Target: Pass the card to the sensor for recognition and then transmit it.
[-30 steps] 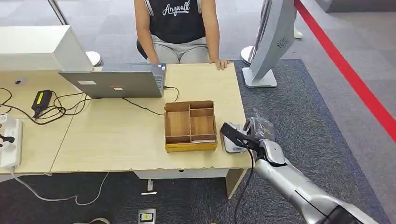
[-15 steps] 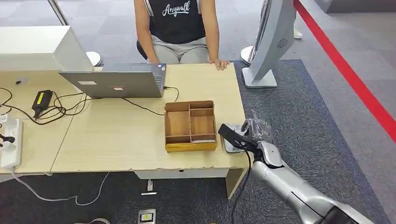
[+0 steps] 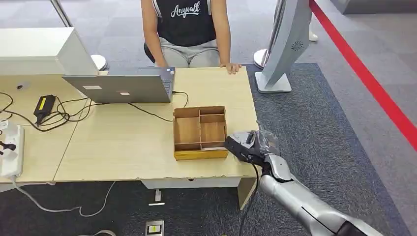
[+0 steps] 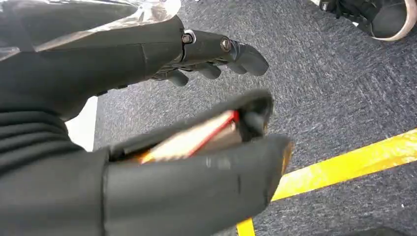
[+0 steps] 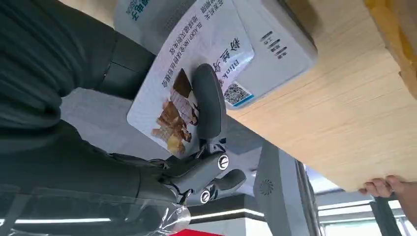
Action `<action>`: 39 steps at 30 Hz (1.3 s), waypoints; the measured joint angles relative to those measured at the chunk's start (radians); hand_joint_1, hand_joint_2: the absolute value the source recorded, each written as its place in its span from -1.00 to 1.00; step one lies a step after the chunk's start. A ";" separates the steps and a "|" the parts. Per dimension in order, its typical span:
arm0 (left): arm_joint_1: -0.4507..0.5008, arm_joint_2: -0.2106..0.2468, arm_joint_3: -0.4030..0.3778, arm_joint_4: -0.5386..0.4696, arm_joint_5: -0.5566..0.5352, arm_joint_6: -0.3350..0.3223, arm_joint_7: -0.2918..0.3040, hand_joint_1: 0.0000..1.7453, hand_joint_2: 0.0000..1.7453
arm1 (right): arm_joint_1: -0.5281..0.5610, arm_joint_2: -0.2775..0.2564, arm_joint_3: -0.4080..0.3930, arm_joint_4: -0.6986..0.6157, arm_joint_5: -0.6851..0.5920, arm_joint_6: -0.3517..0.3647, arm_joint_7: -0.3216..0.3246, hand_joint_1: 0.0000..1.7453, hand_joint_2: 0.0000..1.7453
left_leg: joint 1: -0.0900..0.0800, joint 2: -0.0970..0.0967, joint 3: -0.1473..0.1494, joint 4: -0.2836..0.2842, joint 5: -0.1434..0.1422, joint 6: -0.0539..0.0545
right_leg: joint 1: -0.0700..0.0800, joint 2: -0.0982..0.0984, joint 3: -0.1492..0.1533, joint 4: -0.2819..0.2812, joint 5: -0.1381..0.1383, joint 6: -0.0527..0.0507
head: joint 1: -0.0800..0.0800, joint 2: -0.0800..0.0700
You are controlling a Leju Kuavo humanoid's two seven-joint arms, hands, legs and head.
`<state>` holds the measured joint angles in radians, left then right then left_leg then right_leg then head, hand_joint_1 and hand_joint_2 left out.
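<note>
My right hand (image 3: 254, 146) hovers at the table's front right corner, over the white card sensor (image 3: 243, 137). In the right wrist view it holds a white printed card (image 5: 179, 93) with a picture of people. A dark finger (image 5: 209, 103) presses on the card's face. The card lies partly over the sensor (image 5: 275, 44), which rests on the wooden tabletop (image 5: 344, 113). My left hand (image 4: 196, 123) hangs above grey carpet, fingers and thumb apart; an orange-red streak shows on the thumb's inner side.
A wooden divided tray (image 3: 200, 154) stands just left of the sensor. A laptop (image 3: 123, 88) and cables lie further back. A person (image 3: 187, 29) sits behind the table, one hand (image 3: 232, 67) on its far corner. A white stand (image 3: 281, 49) rises at the right.
My right hand has moved slightly left and down with the card, still over the sensor. Nothing else on the table has moved.
</note>
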<state>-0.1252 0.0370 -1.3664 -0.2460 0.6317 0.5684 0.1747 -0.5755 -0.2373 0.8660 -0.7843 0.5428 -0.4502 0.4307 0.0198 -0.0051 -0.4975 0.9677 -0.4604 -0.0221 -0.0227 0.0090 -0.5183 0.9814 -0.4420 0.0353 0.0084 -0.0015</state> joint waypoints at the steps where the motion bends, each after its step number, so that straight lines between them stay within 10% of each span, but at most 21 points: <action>1: 0.000 0.000 0.000 0.000 -0.001 0.000 0.001 -1.00 -1.00 | 0.000 0.000 0.000 0.000 0.004 -0.007 -0.002 1.00 1.00 | 0.000 0.000 0.000 0.000 0.000 0.000 | 0.000 0.000 0.000 0.000 0.000 0.000 | 0.000 0.000; 24: -0.012 0.002 -0.008 0.000 -0.083 -0.044 0.005 -1.00 -1.00 | -0.189 -0.120 -0.077 -0.412 0.270 0.050 0.179 1.00 1.00 | 0.000 0.000 -0.003 0.000 0.002 0.001 | 0.000 0.000 -0.003 0.000 0.002 0.001 | 0.000 0.000; 39: -0.048 0.006 -0.016 0.000 -0.124 -0.081 0.015 -1.00 -1.00 | -0.359 0.010 -0.010 -0.342 0.220 0.186 0.037 1.00 1.00 | 0.000 -0.001 -0.006 0.000 0.004 0.001 | 0.000 0.000 -0.004 0.002 0.003 0.000 | 0.000 0.000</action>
<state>-0.1737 0.0427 -1.3825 -0.2457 0.5074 0.4875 0.1896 -0.9340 -0.2275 0.8564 -1.1262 0.7630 -0.2644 0.4678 0.0202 -0.0062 -0.5040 0.9676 -0.4566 -0.0215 -0.0224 0.0085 -0.5226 0.9830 -0.4394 0.0353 0.0088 -0.0011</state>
